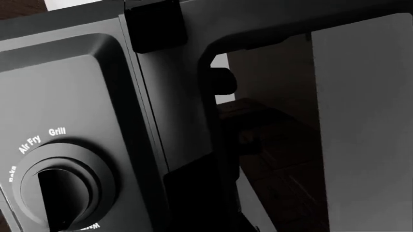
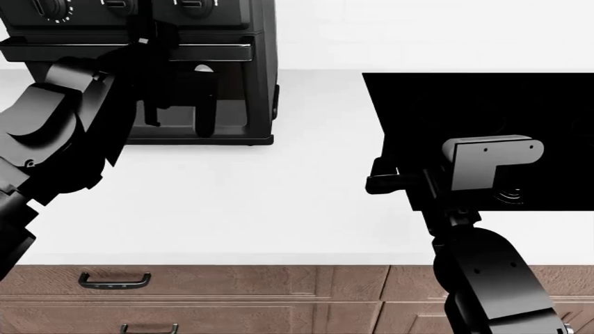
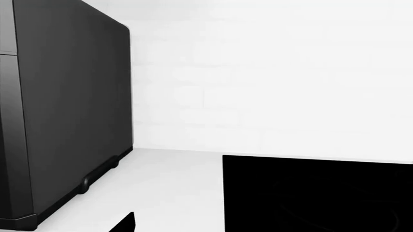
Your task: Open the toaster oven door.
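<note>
The black toaster oven (image 2: 261,69) stands at the back left of the counter, with round knobs along its top. It also shows in the right wrist view (image 3: 65,96). The toaster oven door (image 2: 232,97) has a glass window (image 1: 361,145) and a horizontal bar handle (image 2: 213,50) along its top edge. My left gripper (image 2: 147,38) reaches up to the handle's middle and looks closed around the bar (image 1: 181,106). Its dark fingers (image 1: 193,203) sit next to a knob (image 1: 61,193) marked Air Fry and Grill. My right gripper (image 2: 376,175) hovers open and empty, far to the oven's right.
A flat black cooktop panel (image 2: 464,104) lies in the white counter (image 2: 232,195) at the right, under my right arm, and shows in the right wrist view (image 3: 310,193). Brown wooden drawers (image 2: 232,292) with dark handles run below the counter's front edge. A white wall stands behind.
</note>
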Robot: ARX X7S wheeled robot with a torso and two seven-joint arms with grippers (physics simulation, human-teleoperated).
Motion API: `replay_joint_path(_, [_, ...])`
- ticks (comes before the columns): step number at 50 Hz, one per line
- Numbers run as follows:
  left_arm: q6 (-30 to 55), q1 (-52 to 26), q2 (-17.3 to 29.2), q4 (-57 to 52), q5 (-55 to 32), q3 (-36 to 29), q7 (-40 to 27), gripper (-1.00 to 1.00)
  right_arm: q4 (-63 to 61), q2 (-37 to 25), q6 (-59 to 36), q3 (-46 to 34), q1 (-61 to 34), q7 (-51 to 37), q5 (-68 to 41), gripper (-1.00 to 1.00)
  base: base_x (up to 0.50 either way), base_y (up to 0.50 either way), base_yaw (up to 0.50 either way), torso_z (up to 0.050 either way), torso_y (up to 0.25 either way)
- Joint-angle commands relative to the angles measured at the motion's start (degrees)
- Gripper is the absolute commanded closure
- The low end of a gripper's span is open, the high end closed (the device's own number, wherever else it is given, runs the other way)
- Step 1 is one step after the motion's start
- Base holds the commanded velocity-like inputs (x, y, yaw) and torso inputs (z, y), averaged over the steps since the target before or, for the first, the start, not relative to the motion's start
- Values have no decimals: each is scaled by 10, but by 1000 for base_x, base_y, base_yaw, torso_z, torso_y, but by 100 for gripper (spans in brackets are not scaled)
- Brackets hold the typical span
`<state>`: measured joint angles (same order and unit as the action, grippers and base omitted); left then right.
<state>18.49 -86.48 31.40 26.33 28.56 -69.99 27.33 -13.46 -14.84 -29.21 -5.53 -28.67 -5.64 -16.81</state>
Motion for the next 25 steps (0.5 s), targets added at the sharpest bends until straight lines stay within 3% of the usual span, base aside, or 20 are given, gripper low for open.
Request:
replay_joint_path(1, [-2, 17, 13, -19, -10, -10, -6, 100, 2, -1, 1, 0, 0, -2, -3, -100, 0, 0, 0, 0, 0])
replay_joint_path(25, [107, 94, 144, -310, -30, 29, 48, 100, 0, -3, 4, -4, 1, -6, -10, -100, 0, 0, 0, 0, 0])
